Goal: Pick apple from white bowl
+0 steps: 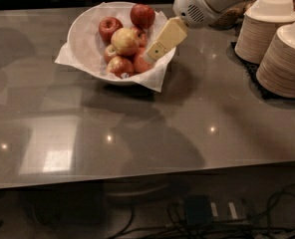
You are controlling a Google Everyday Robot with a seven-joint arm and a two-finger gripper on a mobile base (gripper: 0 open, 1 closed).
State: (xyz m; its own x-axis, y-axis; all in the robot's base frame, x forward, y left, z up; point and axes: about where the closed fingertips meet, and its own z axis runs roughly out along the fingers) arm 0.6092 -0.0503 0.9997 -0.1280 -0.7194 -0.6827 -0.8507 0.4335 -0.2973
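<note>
The pale yellow apple [125, 40] with a faint blush lies on top of several darker red apples [109, 27] in the white bowl [80, 25]. The bowl is lined with white paper whose corners hang over its rim, and it stands at the back left of the grey table. My gripper [152, 55], cream-coloured and on a white arm [207, 1], reaches in from the upper right. Its tip hangs over the bowl's right rim, just right of the yellow apple and apart from it. It holds nothing that I can see.
Two tall stacks of beige paper plates [266, 29] [287, 61], each with a white bowl on top, stand on a dark mat at the back right. The grey table [187, 133] stretches to its front edge, with cables on the floor below.
</note>
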